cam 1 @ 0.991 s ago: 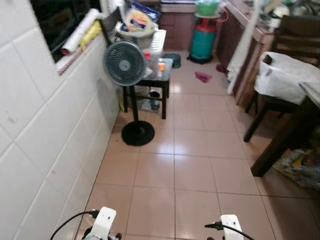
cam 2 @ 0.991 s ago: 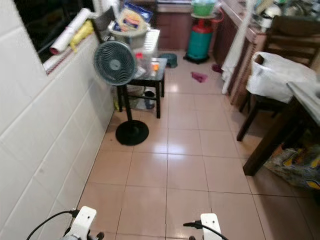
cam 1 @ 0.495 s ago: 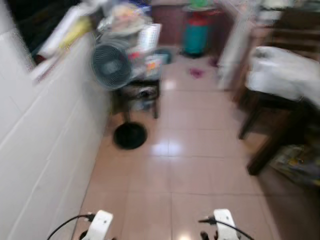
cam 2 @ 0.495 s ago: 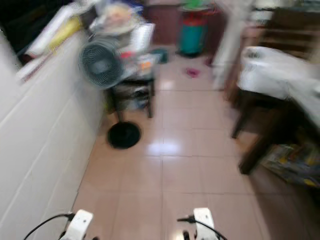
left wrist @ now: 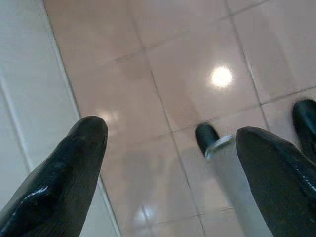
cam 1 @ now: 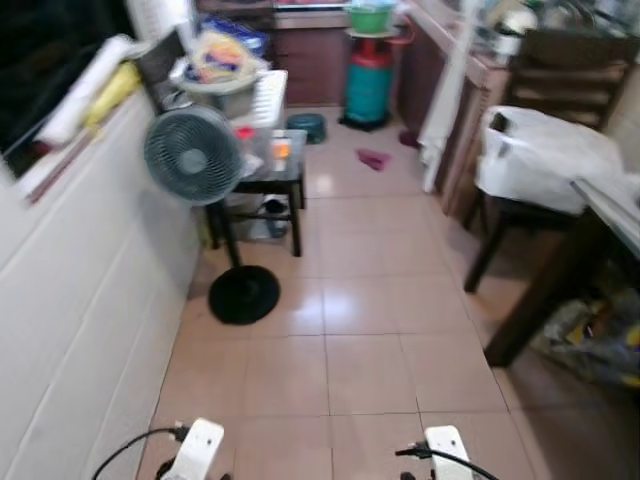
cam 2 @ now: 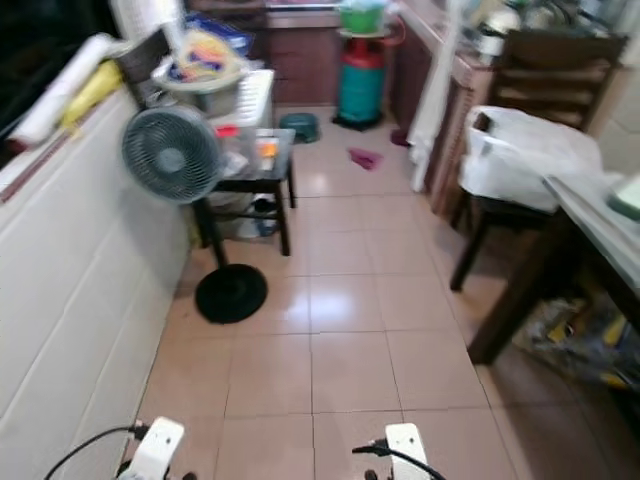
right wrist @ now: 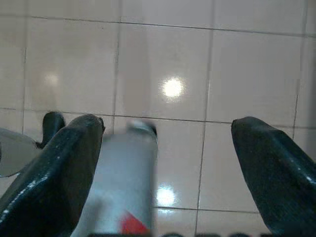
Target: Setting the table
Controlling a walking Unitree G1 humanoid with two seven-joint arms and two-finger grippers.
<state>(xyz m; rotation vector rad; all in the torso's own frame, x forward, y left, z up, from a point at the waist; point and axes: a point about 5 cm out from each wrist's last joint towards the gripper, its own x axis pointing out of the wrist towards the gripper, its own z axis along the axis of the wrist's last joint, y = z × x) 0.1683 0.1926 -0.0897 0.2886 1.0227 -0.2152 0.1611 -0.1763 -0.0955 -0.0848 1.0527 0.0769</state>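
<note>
We note the head view has swung right since a second ago, bringing the dining table (cam 2: 600,215) ahead-right of both grippers, apparently the robot turning toward it, while the left gripper (left wrist: 168,143) and right gripper (right wrist: 168,133) hang spread wide, empty, above floor tiles (cam 1: 360,370).

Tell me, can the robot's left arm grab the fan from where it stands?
Probably not. The fan stands far ahead by the wall, with open floor between, while the left pincer hangs low, open over the tiles. The robot would need to walk closer.
</note>
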